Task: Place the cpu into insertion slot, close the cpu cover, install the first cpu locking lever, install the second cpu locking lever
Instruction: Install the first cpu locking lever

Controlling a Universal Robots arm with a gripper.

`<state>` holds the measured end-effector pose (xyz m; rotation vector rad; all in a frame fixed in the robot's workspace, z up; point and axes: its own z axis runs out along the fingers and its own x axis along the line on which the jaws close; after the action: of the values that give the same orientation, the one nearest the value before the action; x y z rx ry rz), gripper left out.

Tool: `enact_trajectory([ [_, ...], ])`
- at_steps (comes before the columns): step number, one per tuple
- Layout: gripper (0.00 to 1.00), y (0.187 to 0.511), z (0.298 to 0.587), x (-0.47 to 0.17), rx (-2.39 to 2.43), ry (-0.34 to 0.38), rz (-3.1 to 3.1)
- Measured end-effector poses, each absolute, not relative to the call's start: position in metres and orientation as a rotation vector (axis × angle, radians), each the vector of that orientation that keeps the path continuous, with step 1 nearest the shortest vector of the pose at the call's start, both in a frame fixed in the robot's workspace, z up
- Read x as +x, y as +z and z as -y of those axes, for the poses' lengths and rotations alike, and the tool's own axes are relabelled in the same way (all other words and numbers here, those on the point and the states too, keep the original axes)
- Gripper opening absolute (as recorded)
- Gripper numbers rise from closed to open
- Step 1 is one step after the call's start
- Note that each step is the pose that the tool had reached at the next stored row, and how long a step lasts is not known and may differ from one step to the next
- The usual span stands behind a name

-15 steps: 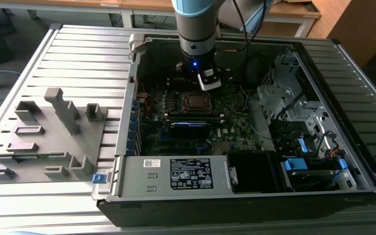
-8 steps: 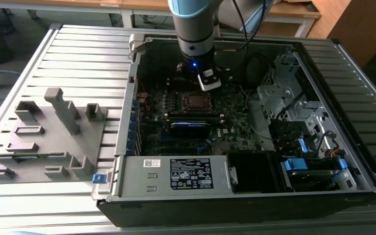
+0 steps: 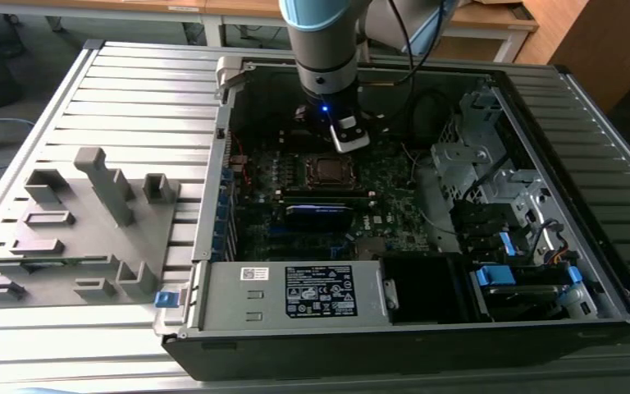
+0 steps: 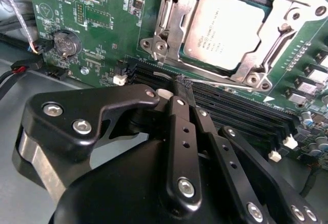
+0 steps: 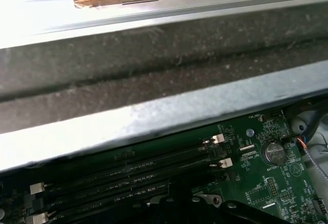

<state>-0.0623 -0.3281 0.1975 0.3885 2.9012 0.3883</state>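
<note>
Exterior view first: my arm [image 3: 321, 49] drops straight into the open computer case [image 3: 403, 345] on the slatted tabletop [image 3: 129, 90]. My jaws hang just beside the insertion slot [image 3: 326, 169], a touch toward the exterior view's right. I read that as socket work, since the grey fixture [image 3: 85, 222] sits well apart on the exterior view's left. Over to the second wrist view: there's the cpu [image 4: 225, 29], lying flat in the slot, and the cpu cover [image 4: 171, 14] looks folded down around it, its window framing the grey top. My jaws look drawn together, with nothing I can make out between them. The fingertips [image 4: 180, 93] sit right at the end of a thin lever rod [image 4: 230, 84] along the socket's edge, just above the memory slots [image 4: 246, 111]. Whether I'm touching that rod I can't tell, but being pinched narrow suits nudging so thin a wire. First wrist view: the case wall [image 5: 154, 116] looms close, and the coin battery [image 5: 274, 152] sits near the memory slots' ends.
</note>
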Motion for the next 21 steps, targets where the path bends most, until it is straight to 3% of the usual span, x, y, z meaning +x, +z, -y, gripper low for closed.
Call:
enact_trajectory([
  [21, 0.11, 0.1938, 0.3283, -0.0672, 0.385, 0.41, -2.884],
])
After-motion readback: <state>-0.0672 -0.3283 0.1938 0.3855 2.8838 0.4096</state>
